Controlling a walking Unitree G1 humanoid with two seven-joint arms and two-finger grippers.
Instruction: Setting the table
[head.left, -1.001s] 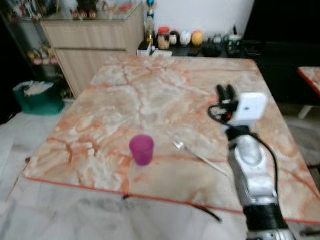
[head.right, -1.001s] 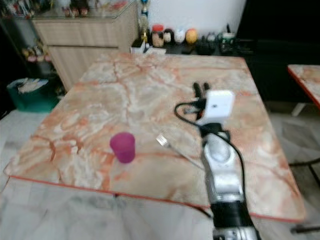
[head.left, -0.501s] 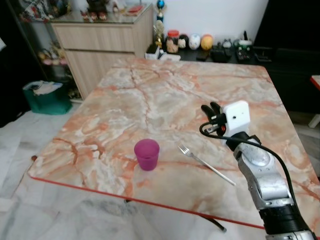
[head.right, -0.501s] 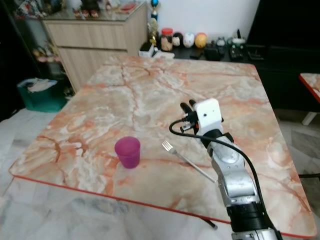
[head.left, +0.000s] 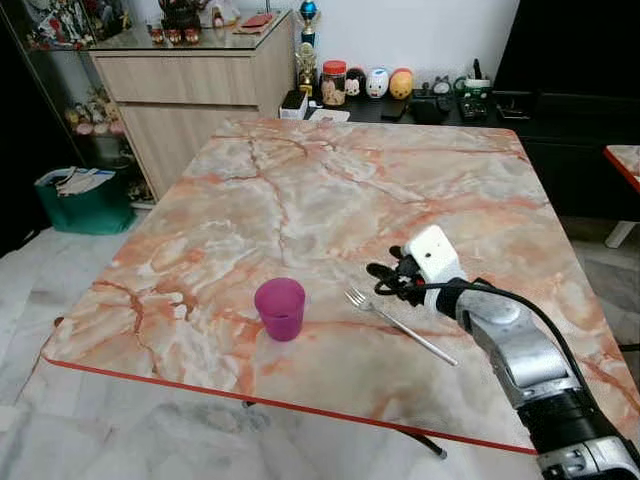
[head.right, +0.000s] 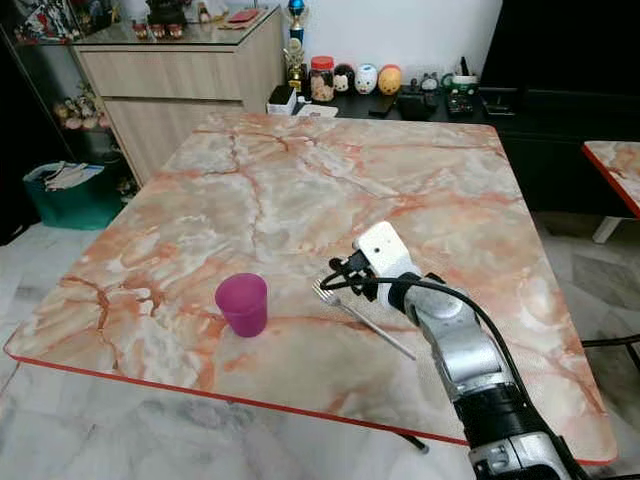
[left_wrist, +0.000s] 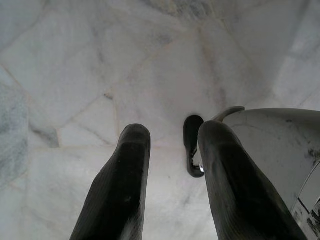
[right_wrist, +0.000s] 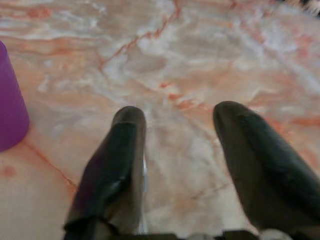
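A fork (head.left: 400, 325) lies flat on the marble table (head.left: 300, 190), near its front edge, tines toward a purple cup (head.left: 280, 308) standing upright just beside it. The right gripper (head.right: 345, 277) hovers low over the fork's tine end, its fingers (right_wrist: 117, 165) spread wide with nothing between them. The left gripper (left_wrist: 170, 170) hangs over the pale floor (left_wrist: 75, 65), fingers parted, holding nothing.

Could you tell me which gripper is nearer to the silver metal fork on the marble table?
The right. The right gripper, fingers open, hovers just above the silver metal fork near its tines. The left gripper, also open, hangs down over the pale floor tiles.
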